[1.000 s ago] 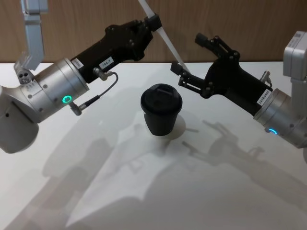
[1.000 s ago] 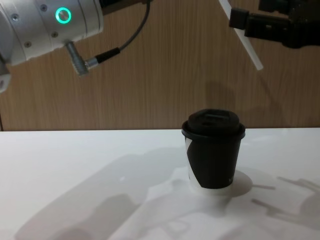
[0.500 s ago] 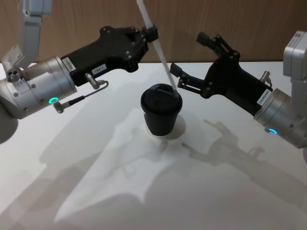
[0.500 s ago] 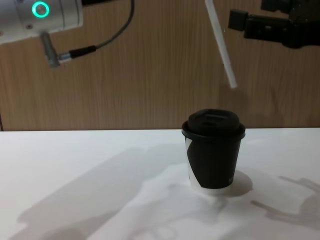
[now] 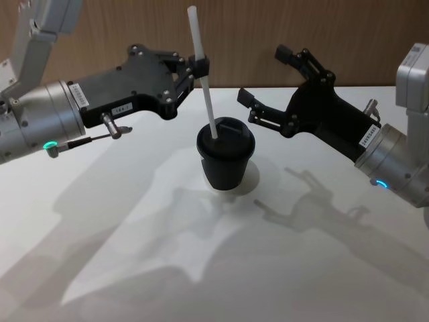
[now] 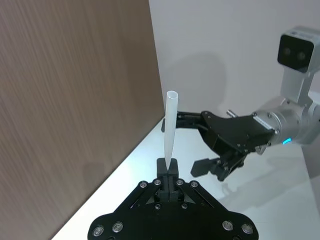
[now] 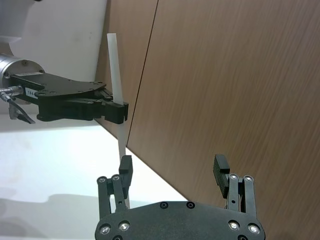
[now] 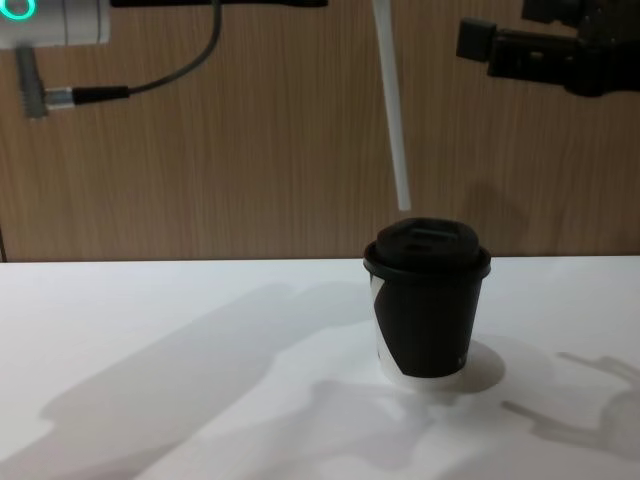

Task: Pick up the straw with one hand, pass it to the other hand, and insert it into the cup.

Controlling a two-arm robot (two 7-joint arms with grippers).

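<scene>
The white straw (image 5: 203,74) stands almost upright, pinched near its middle by my left gripper (image 5: 199,67), which is shut on it. In the chest view the straw's (image 8: 392,120) lower tip hangs just above the lid of the black cup (image 8: 428,300), a little left of the lid's middle. The cup (image 5: 225,161) stands upright on the white table. My right gripper (image 5: 261,75) hovers open to the right of the straw, above and behind the cup, touching nothing. In the right wrist view its fingers (image 7: 125,166) stand wide apart with the straw (image 7: 115,75) beyond them.
A grey cable with a metal plug (image 5: 87,139) hangs from my left wrist. A wooden wall (image 8: 250,150) rises behind the white table (image 5: 214,268). The right arm's silver wrist (image 5: 395,164) sits low at the right.
My left gripper has swung the straw from a slant to almost upright and brought its lower tip over the cup's lid. The right gripper has stayed in place, open.
</scene>
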